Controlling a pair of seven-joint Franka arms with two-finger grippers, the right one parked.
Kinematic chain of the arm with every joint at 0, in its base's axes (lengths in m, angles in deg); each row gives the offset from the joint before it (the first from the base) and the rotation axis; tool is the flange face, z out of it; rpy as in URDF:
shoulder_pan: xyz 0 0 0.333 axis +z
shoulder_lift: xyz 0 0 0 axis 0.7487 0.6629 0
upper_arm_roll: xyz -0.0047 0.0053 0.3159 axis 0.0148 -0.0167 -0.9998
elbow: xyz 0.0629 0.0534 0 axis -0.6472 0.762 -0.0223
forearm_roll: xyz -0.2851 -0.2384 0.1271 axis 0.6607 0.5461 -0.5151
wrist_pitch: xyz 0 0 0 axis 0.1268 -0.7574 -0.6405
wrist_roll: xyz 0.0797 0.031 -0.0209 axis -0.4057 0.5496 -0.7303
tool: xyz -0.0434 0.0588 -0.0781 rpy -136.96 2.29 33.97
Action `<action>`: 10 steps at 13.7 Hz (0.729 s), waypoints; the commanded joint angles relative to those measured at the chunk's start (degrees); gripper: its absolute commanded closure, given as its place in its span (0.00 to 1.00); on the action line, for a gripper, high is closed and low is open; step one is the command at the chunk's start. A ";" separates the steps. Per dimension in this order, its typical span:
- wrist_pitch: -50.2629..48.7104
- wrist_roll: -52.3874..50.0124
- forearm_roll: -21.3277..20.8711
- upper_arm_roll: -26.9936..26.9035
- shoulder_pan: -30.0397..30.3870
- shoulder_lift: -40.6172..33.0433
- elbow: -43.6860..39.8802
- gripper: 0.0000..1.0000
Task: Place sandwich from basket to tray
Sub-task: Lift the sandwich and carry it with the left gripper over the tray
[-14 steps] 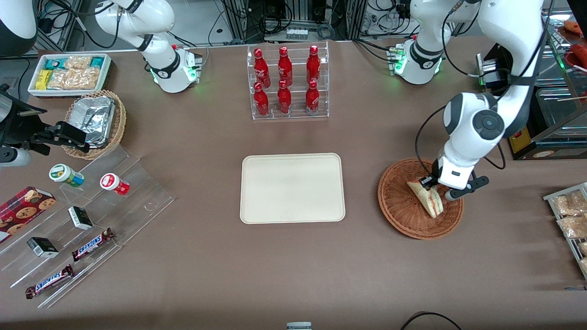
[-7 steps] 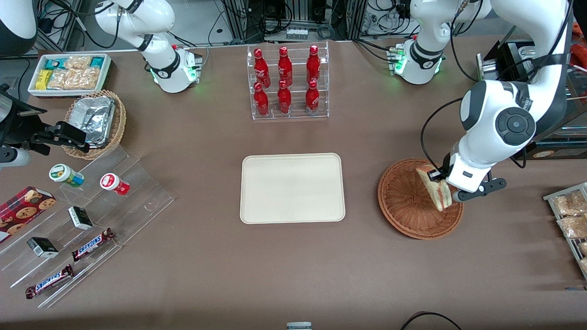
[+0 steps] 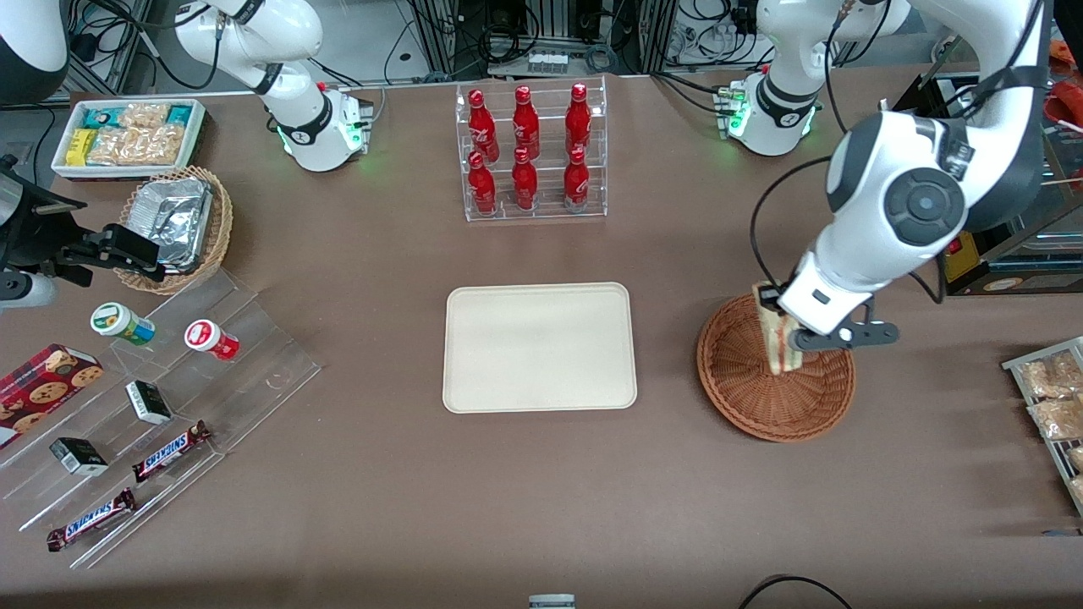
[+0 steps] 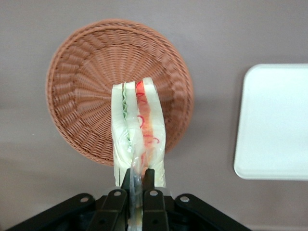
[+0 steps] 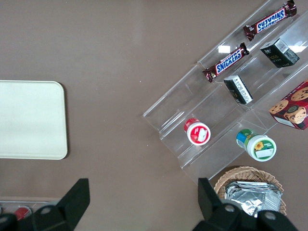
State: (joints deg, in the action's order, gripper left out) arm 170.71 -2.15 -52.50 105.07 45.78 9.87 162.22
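Note:
The sandwich (image 3: 777, 338), a wrapped white-bread wedge with red and green filling (image 4: 139, 130), hangs lifted above the reddish-brown wicker basket (image 3: 744, 397). My left gripper (image 3: 791, 326) is shut on its wrapper at one end (image 4: 137, 179), holding it clear of the basket's floor (image 4: 91, 86). The cream tray (image 3: 540, 347) lies flat at the table's middle, beside the basket toward the parked arm's end, with nothing on it; its corner also shows in the wrist view (image 4: 274, 120).
A clear rack of red bottles (image 3: 530, 152) stands farther from the front camera than the tray. A wire rack of snack packets (image 3: 1053, 397) sits at the working arm's end. A tan foil basket (image 3: 178, 224), white snack bin (image 3: 127, 135) and acrylic steps with snacks (image 3: 152, 406) lie toward the parked arm's end.
The gripper has risen with the sandwich, lifting it off the basket floor, and has shifted slightly toward the tray. The sandwich now hangs upright.

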 commanded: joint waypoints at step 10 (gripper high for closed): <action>4.94 -3.16 6.18 16.16 0.06 3.00 0.10 1.00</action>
State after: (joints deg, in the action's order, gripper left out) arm 172.40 -2.24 -47.18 118.55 45.56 10.82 162.39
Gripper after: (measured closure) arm 0.894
